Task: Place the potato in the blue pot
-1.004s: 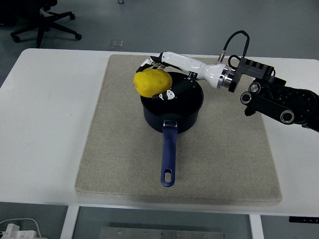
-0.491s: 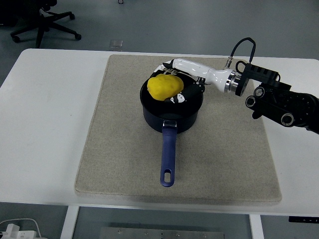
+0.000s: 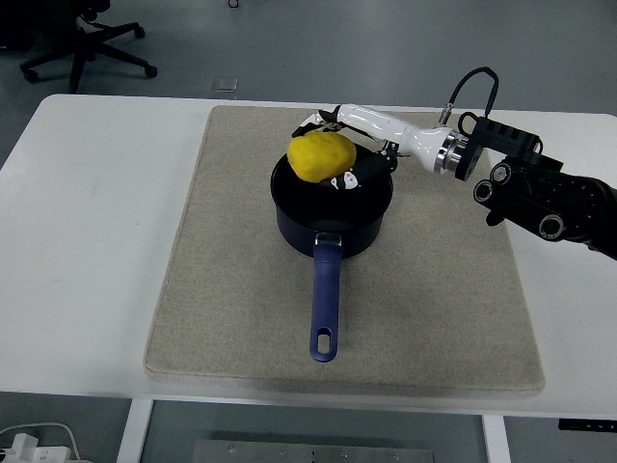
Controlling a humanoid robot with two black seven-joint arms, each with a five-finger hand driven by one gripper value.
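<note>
Right arm: black, blocky segs, round silver-ringed screw caps. Wrist: silver metal ring, black box on top, black cable loop above. Right hand: glossy white shell on back, black/white fingers w/ small white markings.

Potato is bright yellow, pretty much lemon-coloured. The blue pot is dark navy with a near-black inside and a slightly brighter blue handle. Right hand is glossy white with black fingers, on a black arm. Mat is plain beige, desk white, floor grey.
</note>
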